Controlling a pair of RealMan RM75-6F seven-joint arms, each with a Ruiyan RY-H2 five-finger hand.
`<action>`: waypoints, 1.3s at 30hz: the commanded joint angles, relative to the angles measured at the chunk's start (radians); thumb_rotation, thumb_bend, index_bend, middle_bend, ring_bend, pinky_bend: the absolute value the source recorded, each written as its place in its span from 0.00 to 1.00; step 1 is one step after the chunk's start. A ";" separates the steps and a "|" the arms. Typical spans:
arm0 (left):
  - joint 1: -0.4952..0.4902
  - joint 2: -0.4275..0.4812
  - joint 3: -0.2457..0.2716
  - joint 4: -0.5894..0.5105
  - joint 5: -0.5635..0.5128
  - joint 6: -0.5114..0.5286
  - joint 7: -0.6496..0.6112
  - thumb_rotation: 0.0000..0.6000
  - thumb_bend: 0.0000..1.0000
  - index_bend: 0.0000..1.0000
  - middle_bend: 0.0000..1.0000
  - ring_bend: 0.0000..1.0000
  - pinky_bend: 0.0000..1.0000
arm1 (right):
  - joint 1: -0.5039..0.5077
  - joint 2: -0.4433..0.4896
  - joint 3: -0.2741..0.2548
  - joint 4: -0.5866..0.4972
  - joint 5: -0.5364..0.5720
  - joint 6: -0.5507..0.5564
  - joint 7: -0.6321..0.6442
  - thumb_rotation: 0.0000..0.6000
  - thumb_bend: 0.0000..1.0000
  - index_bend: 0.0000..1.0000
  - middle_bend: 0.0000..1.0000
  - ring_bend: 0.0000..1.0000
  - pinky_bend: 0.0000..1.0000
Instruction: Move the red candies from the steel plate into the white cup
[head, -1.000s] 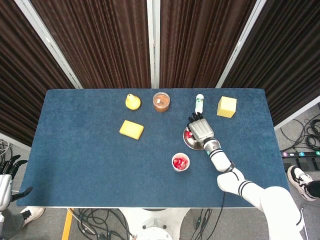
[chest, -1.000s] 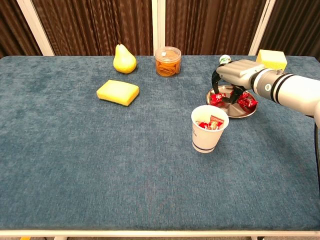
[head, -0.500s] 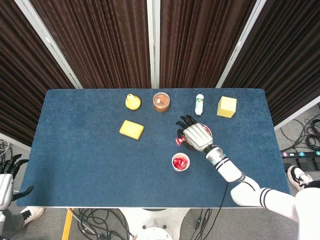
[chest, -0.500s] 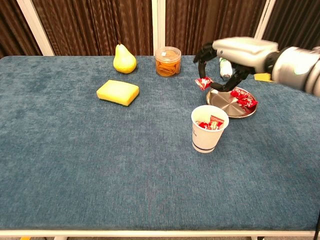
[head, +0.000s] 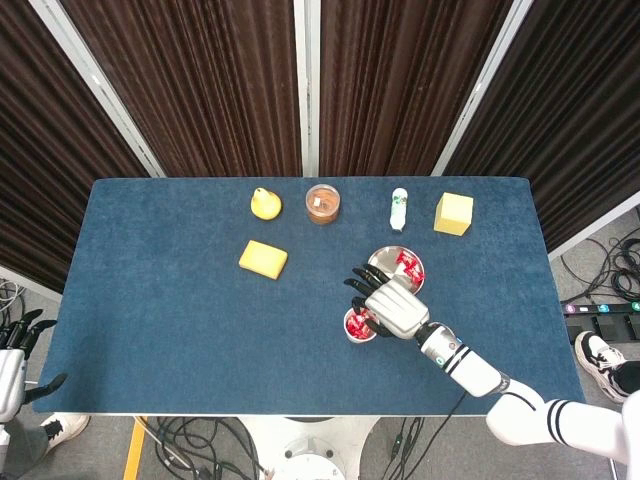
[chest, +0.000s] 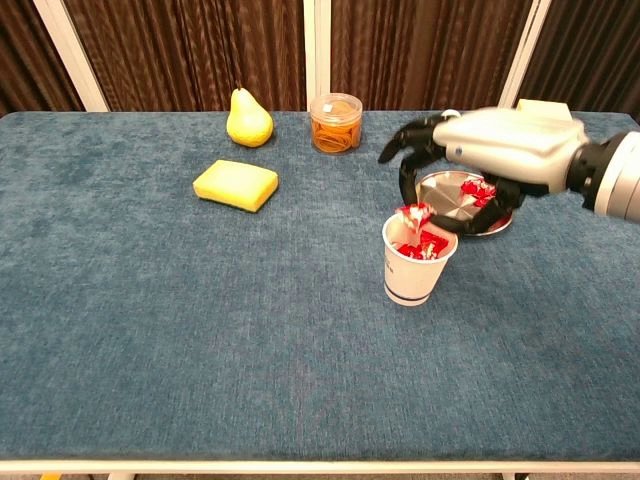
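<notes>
Since the earlier frames the right hand (chest: 500, 160) has carried one red wrapped candy (chest: 413, 213) off the round steel plate (chest: 443, 186) and now holds it directly over the mouth of the white paper cup (chest: 417, 268), pinched between thumb and a fingertip while the other fingers fan out, so a release should drop it in. Going left to right: the left hand (head: 12, 360) hangs idle off the table's near-left corner, fingers spread and holding nothing, well clear of the work. On the blue cloth table (chest: 150, 330), the yellow pear (chest: 248, 118), the yellow sponge block (chest: 235, 185) and the clear jar of orange rubber bands sit apart from the action as bystanders. The cup already holds several red candies. Just beyond it the plate keeps a few more red candies (chest: 478, 189), so the job looks partly done. Further right stand a small white bottle (head: 399, 208) and a yellow cube (head: 453, 213).
</notes>
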 joint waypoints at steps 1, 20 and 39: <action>0.000 -0.001 -0.001 0.001 0.001 0.000 -0.001 1.00 0.09 0.31 0.24 0.21 0.22 | -0.002 -0.004 -0.005 0.004 0.002 -0.006 -0.012 1.00 0.36 0.42 0.11 0.00 0.00; -0.010 -0.005 -0.003 0.014 0.011 -0.005 -0.015 1.00 0.09 0.31 0.24 0.21 0.22 | -0.027 0.002 0.128 0.130 0.362 -0.068 -0.167 1.00 0.31 0.36 0.12 0.00 0.00; -0.005 -0.009 -0.001 0.023 -0.002 -0.010 -0.021 1.00 0.09 0.31 0.24 0.21 0.22 | 0.061 -0.232 0.160 0.500 0.567 -0.226 -0.290 1.00 0.31 0.38 0.11 0.00 0.00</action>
